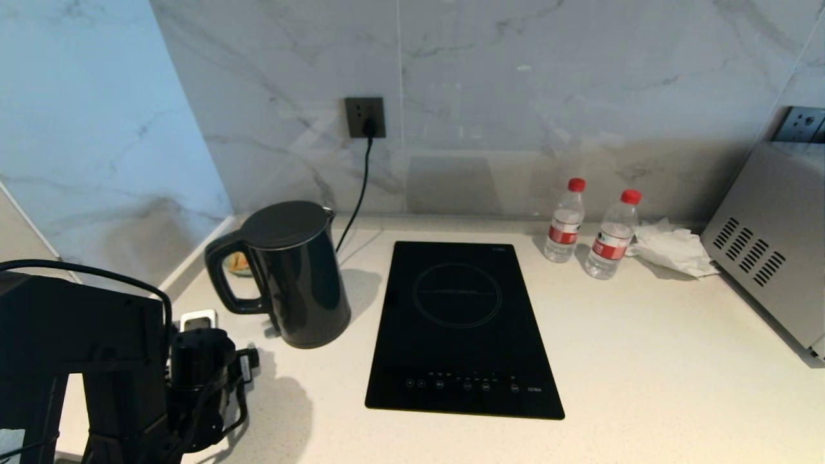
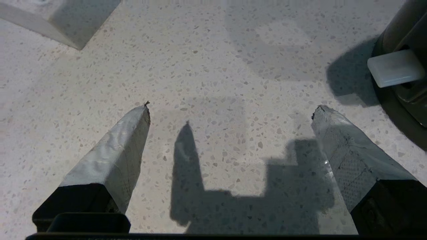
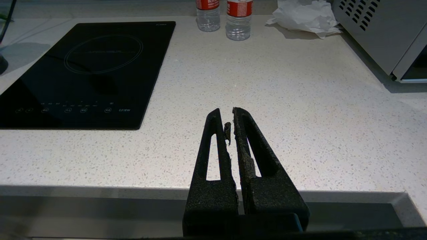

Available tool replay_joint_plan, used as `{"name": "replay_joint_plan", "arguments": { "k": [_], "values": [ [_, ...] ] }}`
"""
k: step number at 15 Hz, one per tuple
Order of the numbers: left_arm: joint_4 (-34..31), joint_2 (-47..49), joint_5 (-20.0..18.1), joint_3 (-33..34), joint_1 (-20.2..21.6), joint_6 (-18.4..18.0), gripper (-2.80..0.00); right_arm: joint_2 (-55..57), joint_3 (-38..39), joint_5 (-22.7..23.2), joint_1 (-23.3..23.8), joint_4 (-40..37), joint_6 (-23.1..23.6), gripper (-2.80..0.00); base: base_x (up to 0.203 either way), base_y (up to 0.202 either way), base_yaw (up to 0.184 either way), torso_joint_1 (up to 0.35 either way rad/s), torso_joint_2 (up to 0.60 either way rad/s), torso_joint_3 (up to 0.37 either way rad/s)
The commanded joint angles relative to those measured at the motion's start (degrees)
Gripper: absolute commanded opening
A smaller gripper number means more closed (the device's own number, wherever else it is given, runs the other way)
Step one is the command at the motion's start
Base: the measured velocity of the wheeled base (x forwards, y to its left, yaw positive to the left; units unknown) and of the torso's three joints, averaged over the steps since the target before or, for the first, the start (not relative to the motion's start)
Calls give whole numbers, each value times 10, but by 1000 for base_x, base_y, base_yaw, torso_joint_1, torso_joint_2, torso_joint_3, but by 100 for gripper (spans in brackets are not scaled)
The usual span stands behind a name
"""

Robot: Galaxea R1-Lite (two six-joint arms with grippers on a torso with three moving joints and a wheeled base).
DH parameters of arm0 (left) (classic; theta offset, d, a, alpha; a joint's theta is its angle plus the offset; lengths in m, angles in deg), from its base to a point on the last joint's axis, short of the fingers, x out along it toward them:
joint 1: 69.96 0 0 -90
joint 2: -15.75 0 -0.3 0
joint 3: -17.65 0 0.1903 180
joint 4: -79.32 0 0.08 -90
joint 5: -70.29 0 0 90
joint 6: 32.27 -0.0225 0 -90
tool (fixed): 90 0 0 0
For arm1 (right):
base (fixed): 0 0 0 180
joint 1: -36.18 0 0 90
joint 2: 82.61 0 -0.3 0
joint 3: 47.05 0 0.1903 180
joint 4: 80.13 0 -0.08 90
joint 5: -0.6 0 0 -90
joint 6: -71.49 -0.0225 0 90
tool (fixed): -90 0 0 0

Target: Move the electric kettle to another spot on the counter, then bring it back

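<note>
Looking like the reach-in step: left tool (image 2: 230, 110) spread wide over bare bench (image 1: 644, 361), electric kettle (image 1: 293, 274) untouched at back-left beside the hob (image 1: 461, 328), next needing that handle (image 1: 222, 277) lined up between the fingers (image 2: 110, 160), right tool (image 3: 230, 115) pressed together, parked at the front edge.

The head camera looks down from above the tabletop (image 1: 644, 361) toward the marble wall, with the hob (image 1: 461, 328) at centre. The left wrist camera sits close over the speckled stone, facing down between its hand (image 2: 230, 110), with the kettle's (image 2: 405, 70) foot at one edge. The right wrist camera hangs high off the front edge, looking across the hob (image 3: 86, 73) past its hand (image 3: 227, 115); it shares the hob and the bottles (image 1: 566, 222) with the head view.
</note>
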Motion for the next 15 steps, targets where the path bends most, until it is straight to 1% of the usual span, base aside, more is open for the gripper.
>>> {"name": "replay_joint_plan", "arguments": {
  "k": [1, 7, 10, 13, 15],
  "values": [
    [6, -10, 3, -4, -5, 6, 0, 0, 0, 0, 0, 0, 0, -280, 0, 0, 0, 0, 0, 0],
    [6, 11, 11, -37, -8, 11, 0, 0, 1, 0, 0, 0, 0, -280, 0, 0, 0, 0, 0, 0],
    [6, 12, 21, -41, -6, 11, 0, 0, 0, 0, 0, 0, 0, -280, 0, 0, 0, 0, 0, 0],
    [6, 10, 21, -48, 4, 11, 0, 0, 0, 0, 0, 0, 0, -280, 0, 0, 0, 0, 0, 0],
    [6, 5, 22, -46, 0, 11, 0, 0, 1, 0, 0, 0, 0, -280, 0, 0, 0, 0, 0, 0]
  ]
}}
